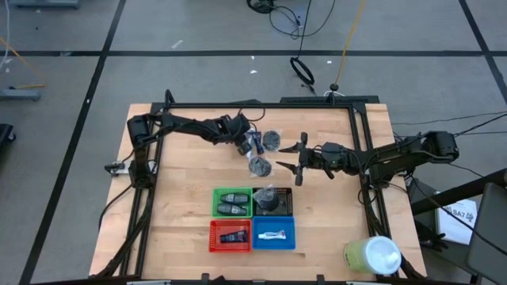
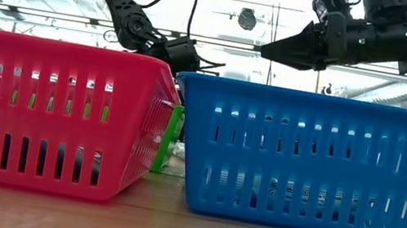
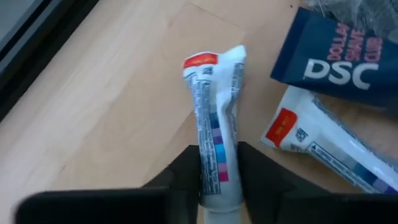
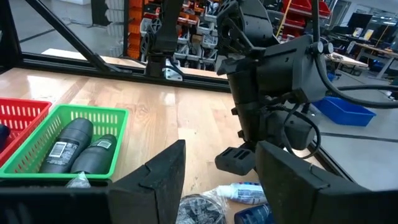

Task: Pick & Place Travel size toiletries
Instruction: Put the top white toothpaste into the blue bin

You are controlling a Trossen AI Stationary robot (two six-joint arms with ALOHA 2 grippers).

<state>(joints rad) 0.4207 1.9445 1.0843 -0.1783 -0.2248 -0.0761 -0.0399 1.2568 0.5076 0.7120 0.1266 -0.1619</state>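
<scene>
Beside the green tray (image 1: 232, 203) holding two grey ovals (image 1: 231, 203), the left gripper (image 3: 219, 171) pinches a white tube (image 3: 214, 124); the right gripper (image 4: 217, 171) gapes empty.

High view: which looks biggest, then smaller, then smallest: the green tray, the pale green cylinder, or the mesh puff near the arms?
1. pale green cylinder
2. green tray
3. mesh puff, clearly smallest

Two dark, jointed arms trailing black cables, each hand (image 1: 290, 159) two-fingered.
</scene>
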